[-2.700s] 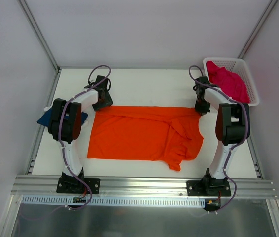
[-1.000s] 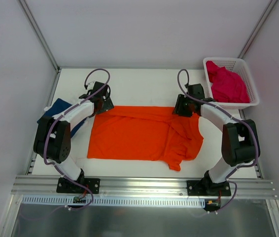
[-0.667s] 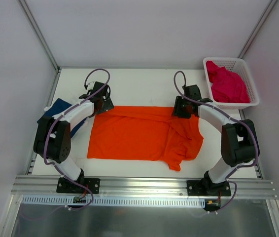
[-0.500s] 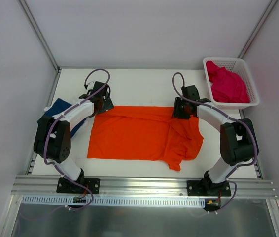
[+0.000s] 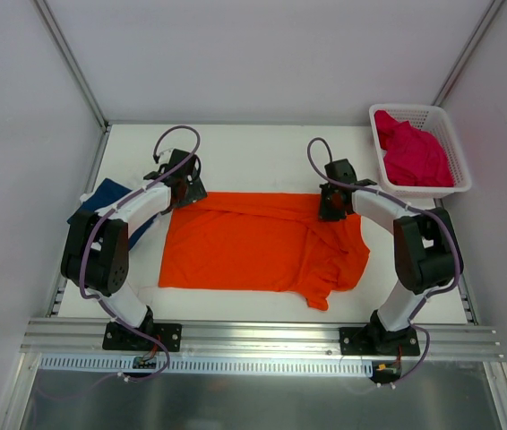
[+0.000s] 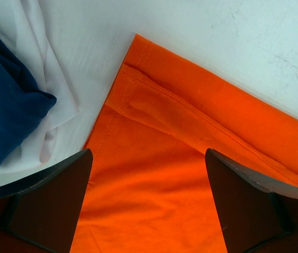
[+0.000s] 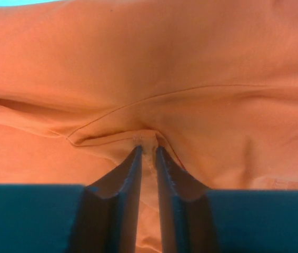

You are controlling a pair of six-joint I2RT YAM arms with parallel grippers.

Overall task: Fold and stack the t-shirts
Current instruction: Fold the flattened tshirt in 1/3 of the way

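Soft, bright orange t-shirt [image 5: 262, 242] lay spread flat across the middle of the white table [image 5: 253, 152], with one sleeve doubled over on its right side. A navy blue cloth t-shirt [image 5: 110, 193] sat bunched at the table's left edge. A magenta pink cloth t-shirt [image 5: 412, 148] was heaped in the white plastic mesh basket [image 5: 410, 108] at the far right corner.

Left gripper [image 6: 148, 153]: jaws wide apart over the far-left corner of the orange shirt, stitched hem between the fingers, nothing held.

Right gripper [image 7: 148, 150]: fingers nearly together, pinched on a small pucker of orange cloth at a seam in the right part of the shirt.

Handling, as judged:
- The cloth looked light and limp, with no stiffness.
- It would sag from a single pinch, drag on the tabletop and crease.
- A flat single layer gives little to bite, while the doubled hem and seams give more.
- The best holds seemed to be the two far corners, lifted together to keep that edge straight.
- Risk: a pinch catches only the top layer, or slips off.
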